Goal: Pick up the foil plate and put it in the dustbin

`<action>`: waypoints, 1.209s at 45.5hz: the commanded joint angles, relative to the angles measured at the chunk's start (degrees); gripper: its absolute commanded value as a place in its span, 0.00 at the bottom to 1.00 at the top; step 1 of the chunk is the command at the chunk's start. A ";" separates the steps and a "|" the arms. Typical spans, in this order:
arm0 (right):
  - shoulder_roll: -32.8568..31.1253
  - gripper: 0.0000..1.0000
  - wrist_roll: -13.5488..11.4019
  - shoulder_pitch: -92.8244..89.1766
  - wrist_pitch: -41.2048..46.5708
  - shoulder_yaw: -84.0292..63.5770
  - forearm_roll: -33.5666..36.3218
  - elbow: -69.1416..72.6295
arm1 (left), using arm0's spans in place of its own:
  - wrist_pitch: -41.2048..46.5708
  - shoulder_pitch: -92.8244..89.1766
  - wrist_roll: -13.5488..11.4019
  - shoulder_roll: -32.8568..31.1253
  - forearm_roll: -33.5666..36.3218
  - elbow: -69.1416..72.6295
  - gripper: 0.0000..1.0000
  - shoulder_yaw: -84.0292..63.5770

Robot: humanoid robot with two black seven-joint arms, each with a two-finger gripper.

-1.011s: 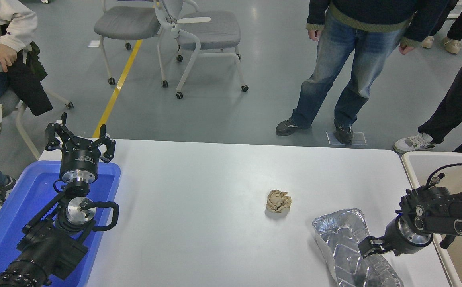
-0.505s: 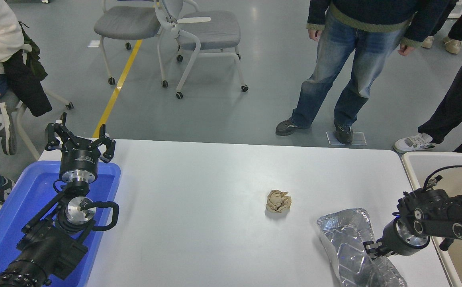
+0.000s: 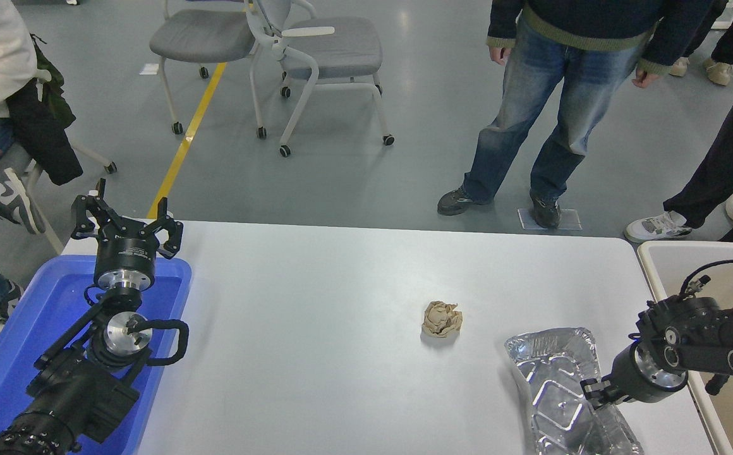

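While table-bound: 1 foil plate (image 3: pixel 559 385), 1 crumpled paper ball

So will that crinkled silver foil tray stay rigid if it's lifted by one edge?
Probably not. The crinkled silver foil tray already looks dented and wrinkled, so thin walls likely flex. It's likely light, so it may slide. The right hand sits at its right rim.

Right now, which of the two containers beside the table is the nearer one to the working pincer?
The beige dustbin at the table's right end; the blue tub sits far left.
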 commanded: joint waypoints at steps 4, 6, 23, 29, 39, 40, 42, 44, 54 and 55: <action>-9.02 0.00 0.19 16.13 6.60 -4.18 0.42 9.94 | -0.09 0.03 -0.01 -0.01 0.00 0.00 0.99 0.00; -10.42 0.00 0.19 19.04 8.27 -4.88 0.33 11.34 | -0.09 0.03 -0.01 -0.01 0.00 0.00 0.99 0.00; -17.46 0.00 0.01 38.99 20.40 -9.11 0.24 16.18 | -0.18 0.03 -0.01 -0.01 0.00 0.08 0.99 0.00; -19.04 0.00 -0.34 43.39 20.40 -9.19 0.07 16.10 | -0.09 0.03 -0.01 -0.01 0.00 0.00 0.99 0.00; -20.71 0.00 -0.60 47.52 20.40 -10.69 -1.33 14.87 | -0.17 0.03 -0.01 -0.01 0.00 0.00 0.99 0.00; -20.97 0.00 -0.60 47.61 20.40 -10.78 -1.77 14.34 | -0.18 0.03 -0.01 -0.01 0.00 0.00 0.99 0.00; -22.46 0.00 -0.69 47.70 20.40 -10.69 -3.61 12.24 | -0.18 0.03 -0.01 -0.01 0.00 0.00 0.99 0.00; -23.43 0.00 -0.69 47.70 20.40 -10.43 -4.41 10.22 | -0.17 0.03 -0.01 -0.01 0.00 0.00 0.99 0.00; -29.58 0.00 -0.51 45.69 18.05 -6.83 -2.84 -5.86 | -0.09 0.03 -0.01 -0.01 0.00 0.00 0.99 0.00; -30.20 0.00 -0.60 44.98 16.73 -6.47 -2.14 -6.92 | -0.09 0.03 -0.01 -0.01 0.00 0.00 0.99 0.00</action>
